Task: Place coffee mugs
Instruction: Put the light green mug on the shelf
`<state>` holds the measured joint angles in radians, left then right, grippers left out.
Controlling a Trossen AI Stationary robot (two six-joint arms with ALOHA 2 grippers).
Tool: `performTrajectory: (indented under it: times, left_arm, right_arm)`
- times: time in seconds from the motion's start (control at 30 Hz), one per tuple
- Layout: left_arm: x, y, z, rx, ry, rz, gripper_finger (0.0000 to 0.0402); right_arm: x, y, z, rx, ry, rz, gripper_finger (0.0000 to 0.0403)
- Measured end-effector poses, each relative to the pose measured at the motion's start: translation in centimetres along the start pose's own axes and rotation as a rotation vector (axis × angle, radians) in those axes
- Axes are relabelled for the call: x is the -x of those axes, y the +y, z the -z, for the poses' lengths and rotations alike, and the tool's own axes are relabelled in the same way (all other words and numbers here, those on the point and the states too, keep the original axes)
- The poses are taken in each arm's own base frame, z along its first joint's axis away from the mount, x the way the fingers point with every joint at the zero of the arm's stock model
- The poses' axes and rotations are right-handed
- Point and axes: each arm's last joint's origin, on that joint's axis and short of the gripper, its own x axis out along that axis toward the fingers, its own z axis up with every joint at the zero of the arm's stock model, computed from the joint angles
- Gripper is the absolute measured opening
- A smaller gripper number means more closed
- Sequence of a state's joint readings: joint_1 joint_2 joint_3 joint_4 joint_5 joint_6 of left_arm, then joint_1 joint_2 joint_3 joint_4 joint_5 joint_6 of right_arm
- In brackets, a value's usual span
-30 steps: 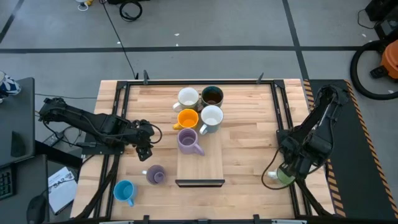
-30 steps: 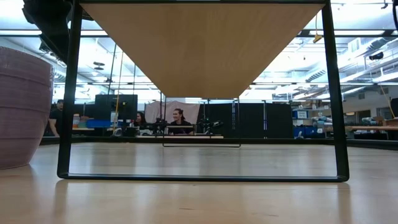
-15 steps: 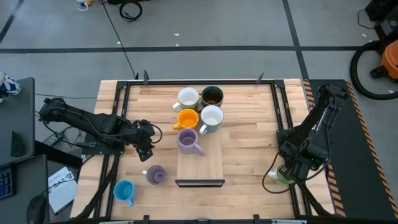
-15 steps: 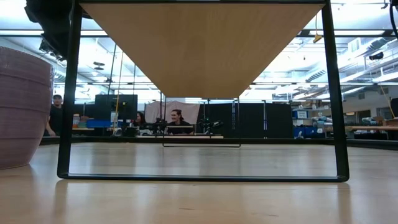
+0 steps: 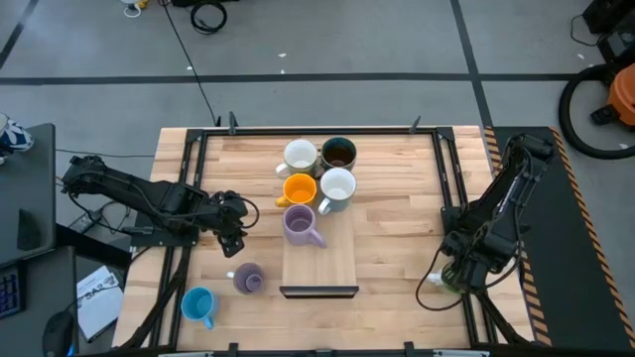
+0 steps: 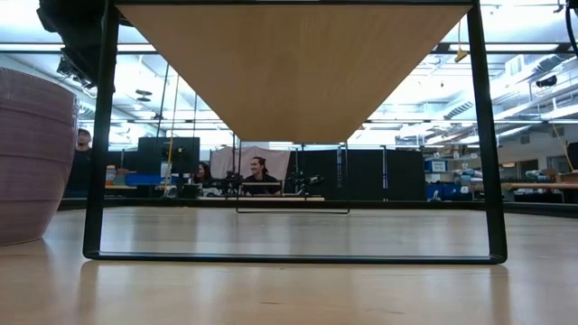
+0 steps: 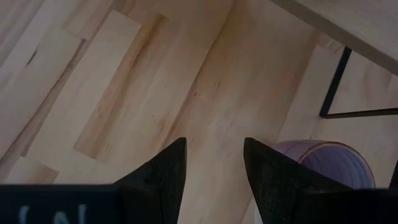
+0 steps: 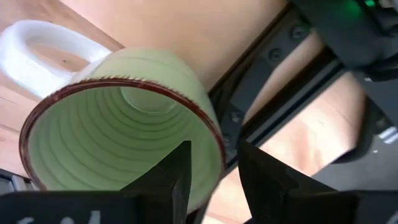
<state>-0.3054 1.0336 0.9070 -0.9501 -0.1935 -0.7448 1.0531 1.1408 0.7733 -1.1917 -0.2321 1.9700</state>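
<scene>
My right gripper [image 5: 458, 274] is part open around the wall of a green mug [image 8: 118, 130] with a white handle [image 8: 37, 43], by the table's right rail near the front. On a raised wooden shelf [image 5: 327, 260] at the middle stand two white mugs [image 5: 300, 156] [image 5: 337, 185], a dark grey mug [image 5: 338, 153], an orange mug [image 5: 300, 188] and a lavender mug [image 5: 300, 225]. A second lavender mug [image 5: 248, 279] and a light blue mug [image 5: 198, 304] stand on the table at the front left. My left gripper [image 5: 230, 214] hangs open left of the shelf, with nothing between its fingers. My right gripper has its open fingers either side of the green mug's wall at the rim [image 8: 214, 146], on the side away from the handle. One finger [image 8: 177, 174] is inside the mug and one [image 8: 258, 177] outside. The fingers point steeply down into the mouth. The mug's base touches the table.
The shelf stands on a black wire frame [image 6: 289, 257] with free room beneath it. A black rail [image 8: 261, 81] runs close beside the green mug. In the left wrist view the second lavender mug [image 7: 326, 163] sits just beyond one finger of my left gripper [image 7: 211, 168].
My right gripper has sunk toward the table with its fingers open, down to the green mug, staying near the right rail. My left arm has kept still.
</scene>
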Motion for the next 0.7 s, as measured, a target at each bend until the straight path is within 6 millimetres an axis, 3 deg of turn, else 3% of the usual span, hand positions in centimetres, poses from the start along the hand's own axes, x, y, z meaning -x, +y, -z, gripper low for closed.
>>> performTrajectory:
  times: [0.3, 0.6, 0.7]
  left_arm:
    - [0.00, 0.00, 0.00, 0.000, 0.000, 0.000, 0.0167]
    - [0.00, 0.00, 0.00, 0.000, 0.000, 0.000, 0.0167]
    - [0.00, 0.00, 0.00, 0.000, 0.000, 0.000, 0.0167]
  right_arm:
    - [-1.07, 0.24, -0.22, 0.003, 0.013, -0.028, 0.0123]
    - [-0.99, 0.41, -0.54, 0.001, 0.000, -0.042, 0.0025]
    - [-0.87, 0.71, -0.91, 0.026, -0.009, -0.066, 0.0022]
